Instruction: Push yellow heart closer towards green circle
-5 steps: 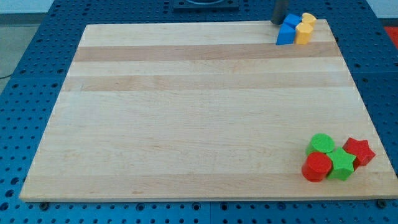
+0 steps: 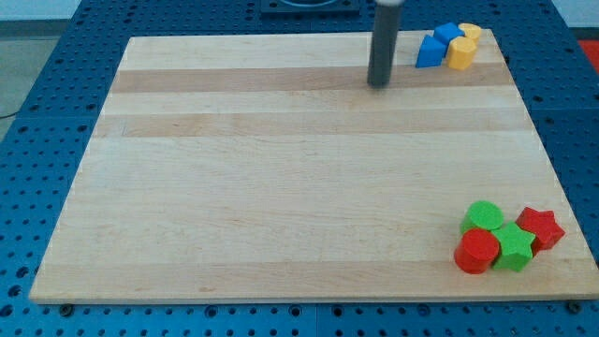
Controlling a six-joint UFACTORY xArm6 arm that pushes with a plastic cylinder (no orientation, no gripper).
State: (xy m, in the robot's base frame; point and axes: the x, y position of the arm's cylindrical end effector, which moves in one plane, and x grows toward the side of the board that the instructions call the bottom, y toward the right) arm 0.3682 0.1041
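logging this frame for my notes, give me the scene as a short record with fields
tip: my tip rests on the board near the view's top, apart from every block
top right cluster: blue blocks and yellow blocks packed together, to the view's right of my tip
bottom right cluster: green circle, red cylinder, green star, red star, bunched together
board: wooden board
task state: yellow blocks lie far from the green circle
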